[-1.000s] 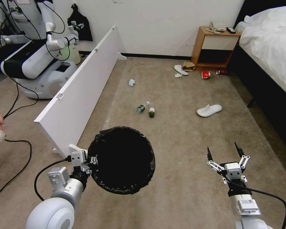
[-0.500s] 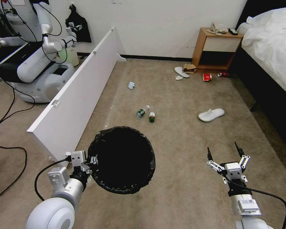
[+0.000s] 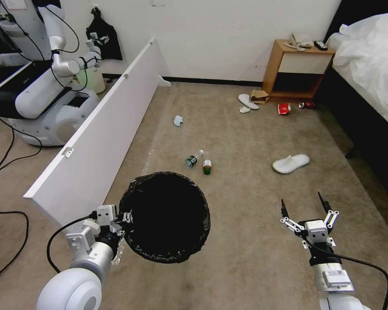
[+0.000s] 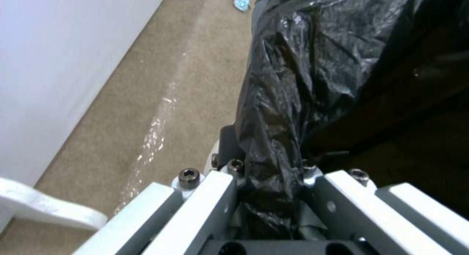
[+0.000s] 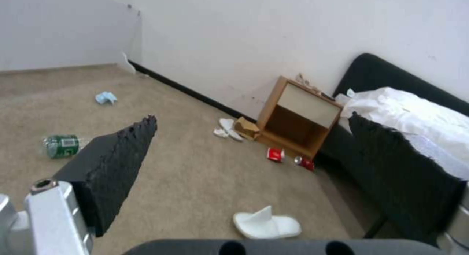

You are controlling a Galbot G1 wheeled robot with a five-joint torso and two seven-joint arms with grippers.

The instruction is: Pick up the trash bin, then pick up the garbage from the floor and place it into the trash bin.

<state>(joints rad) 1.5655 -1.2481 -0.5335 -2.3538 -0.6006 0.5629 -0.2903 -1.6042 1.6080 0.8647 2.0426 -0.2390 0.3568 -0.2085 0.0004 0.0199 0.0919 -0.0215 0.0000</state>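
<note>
Litter in the head view sits lower in the frame than a second ago, and the white board at the left has slid toward the lower left edge; both end effectors and the bin keep their places in the picture; so the whole view has shifted, which I judge to be the robot driving forward toward the garbage, not the things moving; the person at the left edge has also gone out of the frame.

For the task this means that the first step is done: the bin is already lifted, low and left of centre in the frame, and the pickup of litter is not yet begun.

Left end effector is clenched on the bin's rim at its left side; the left wrist view shows its jaws pinching the black liner. Right end effector hangs at the lower right with its fingers spread wide and nothing between them.

Inside the bin only dark liner is visible; whether something lies at the bottom I cannot tell.

Nearest garbage is the pair of bottles just above the bin in the frame; a slipper lies to the right of centre; a blue tissue is higher up; a second slipper, a paper bag, a red cup and a can lie near the nightstand at the upper right.
</note>
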